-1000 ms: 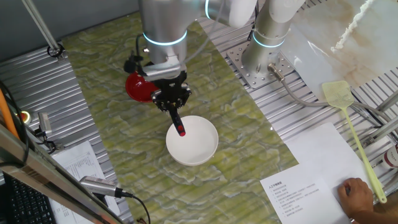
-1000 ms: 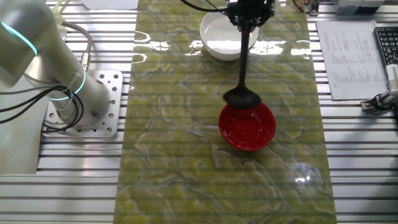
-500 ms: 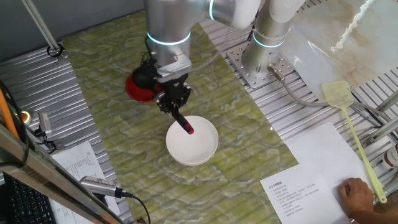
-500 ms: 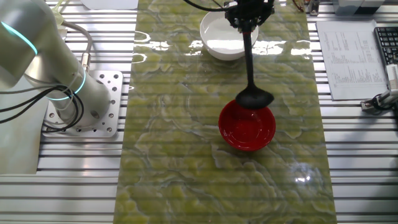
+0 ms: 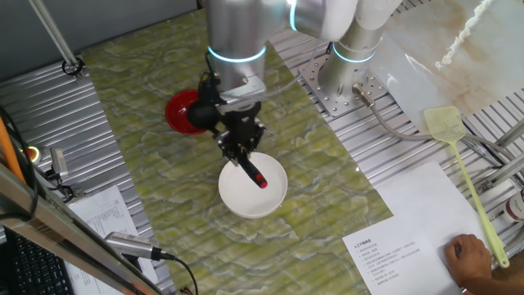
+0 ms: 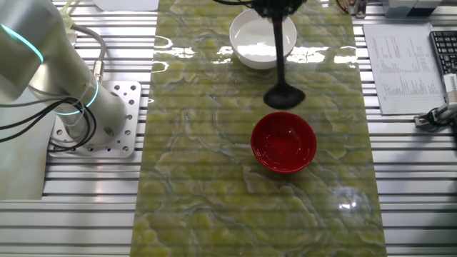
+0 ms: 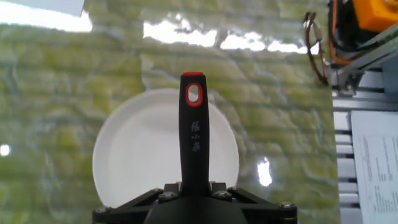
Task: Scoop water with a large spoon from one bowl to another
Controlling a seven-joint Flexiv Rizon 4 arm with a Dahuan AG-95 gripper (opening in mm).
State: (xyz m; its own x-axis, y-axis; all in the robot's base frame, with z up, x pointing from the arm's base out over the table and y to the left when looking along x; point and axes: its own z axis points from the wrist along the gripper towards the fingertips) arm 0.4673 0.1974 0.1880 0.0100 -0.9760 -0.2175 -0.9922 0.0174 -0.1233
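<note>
Moved level clear of the red bowl [image 6: 283, 142] since a second ago, the large spoon [image 6: 280, 64] now hangs with its round head over the green mat [image 6: 200, 164], between the red bowl and the white bowl [image 6: 251, 37], and has travelled toward the white one. Its red-tipped handle end reaches out over the white bowl in the hand view. The gripper [image 5: 241, 148] has its fingers closed on the handle, well up from the head, with the end sticking out past them. Whether the head carries any water cannot be told; none is clearly visible there, though the red bowl's inside glistens. The ladle looks stiff and light, its thin smooth handle liable to twist in the grip if the loaded head swings, so a firm hold high on the shaft with the head kept level seems the safe way to carry it. A yellow-green fly swatter [image 5: 463, 165] lies well apart on the far bench, near a person's hand [image 5: 470, 255] resting on a printed sheet [image 5: 393, 238].
</note>
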